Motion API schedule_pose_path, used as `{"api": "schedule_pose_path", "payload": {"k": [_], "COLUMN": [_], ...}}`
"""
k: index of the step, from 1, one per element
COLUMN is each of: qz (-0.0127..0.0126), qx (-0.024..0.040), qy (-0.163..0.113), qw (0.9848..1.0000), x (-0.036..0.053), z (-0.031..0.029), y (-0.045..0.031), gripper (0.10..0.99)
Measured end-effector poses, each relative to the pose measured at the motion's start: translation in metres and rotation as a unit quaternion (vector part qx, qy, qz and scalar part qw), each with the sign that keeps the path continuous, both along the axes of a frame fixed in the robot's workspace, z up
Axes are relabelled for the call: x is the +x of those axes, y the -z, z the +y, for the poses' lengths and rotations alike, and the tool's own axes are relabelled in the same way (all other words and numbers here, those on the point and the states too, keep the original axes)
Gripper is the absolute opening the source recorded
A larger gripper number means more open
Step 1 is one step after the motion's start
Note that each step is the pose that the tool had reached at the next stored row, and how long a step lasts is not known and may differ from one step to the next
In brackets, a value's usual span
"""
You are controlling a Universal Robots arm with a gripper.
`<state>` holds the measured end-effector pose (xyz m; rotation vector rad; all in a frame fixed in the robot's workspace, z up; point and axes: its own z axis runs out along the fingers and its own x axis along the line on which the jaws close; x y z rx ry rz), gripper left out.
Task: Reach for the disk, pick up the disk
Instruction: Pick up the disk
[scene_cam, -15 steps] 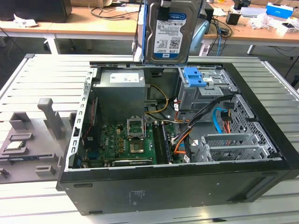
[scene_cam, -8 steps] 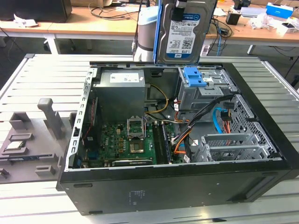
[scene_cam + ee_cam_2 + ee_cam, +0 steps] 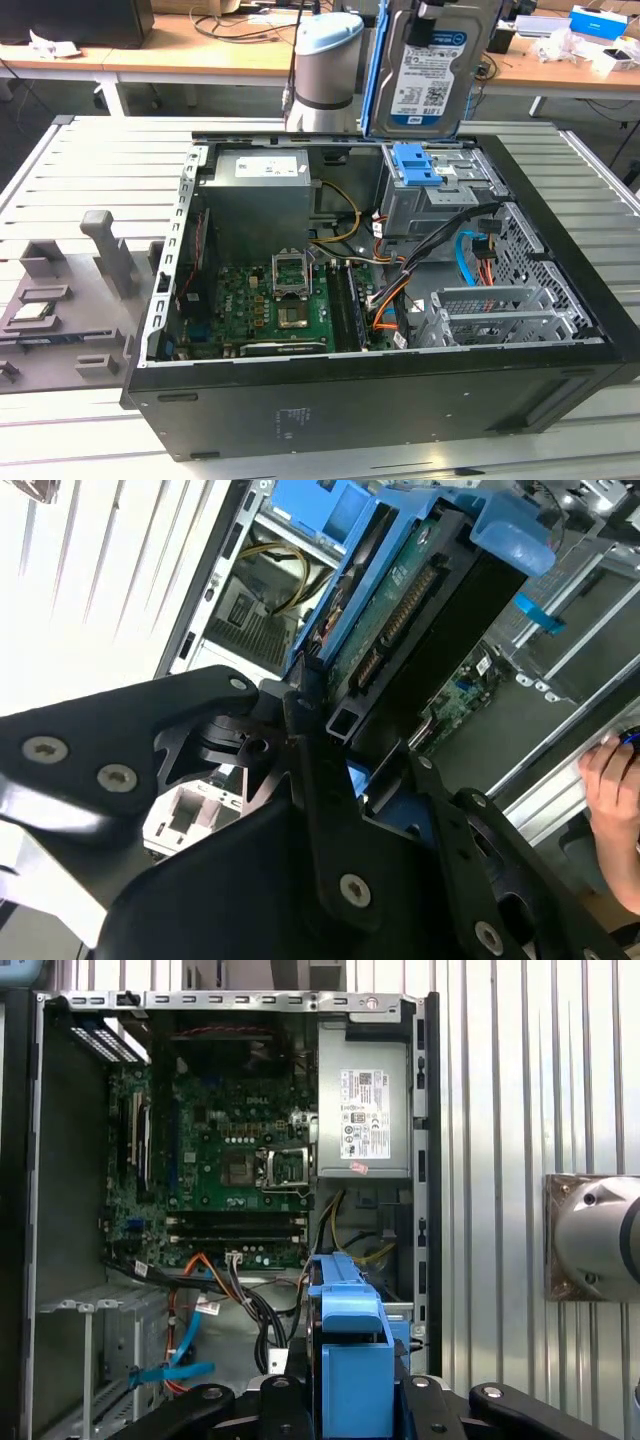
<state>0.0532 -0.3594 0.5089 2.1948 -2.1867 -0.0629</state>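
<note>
Pincer (image 3: pixel 350 748) grips the disk (image 3: pixel 427 75) above open case (image 3: pixel 380 405), cables (image 3: pixel 450 236) beneath.

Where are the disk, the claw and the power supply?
the disk (image 3: pixel 430 75): exterior view, on its label.
the claw (image 3: pixel 360 738): second wrist view, midway between its fingertips.
the power supply (image 3: pixel 365 1100): first wrist view, on its sticker.

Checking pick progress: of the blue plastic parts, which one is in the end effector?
The blue bracket around the disk, held upright above the case; the blue latch sits on the drive cage.
</note>
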Motion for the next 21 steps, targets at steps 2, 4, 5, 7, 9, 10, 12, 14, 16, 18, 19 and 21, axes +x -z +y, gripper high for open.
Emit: {"api": "schedule_pose_path", "payload": {"k": [2,4,5,7,9,10,12,14,16,18,19,21], "qz": [0.0002,0.0005,0.0005,0.0006,0.0006,0.0006,0.0006,0.0006,0.0006,0.0006,0.0006,0.0006], "qx": [0.0000,0.0000,0.0000,0.0000,-0.0001,0.0000,0.0000,0.0000,0.0000,0.0000,0.0000,0.0000], "qy": [0.000,0.000,0.000,0.000,0.000,0.000,0.000,0.000,0.000,0.000,0.000,0.000], "qw": [1.0000,1.0000,1.0000,1.0000,1.0000,1.0000,1.0000,1.0000,1.0000,1.0000,1.0000,1.0000], "x": [0.0118,0.0240,0.0260,0.0291,0.0292,0.0294,0.0294,0.0294,0.0295,0.0294,0.0294,0.0294], "z": [0.0000,0.0001,0.0001,0.0001,0.0001,0.0001,-0.0001,-0.0018,-0.0044,-0.0072,-0.0098,-0.0135], "y": [0.0000,0.0000,0.0000,0.0000,0.0000,0.0000,0.0000,-0.0001,0.0000,0.0000,0.0000,0.0000], "gripper": [0.365,0.365,0.365,0.365,0.365,0.365,0.365,0.365,0.365,0.365,0.365,0.365]}}
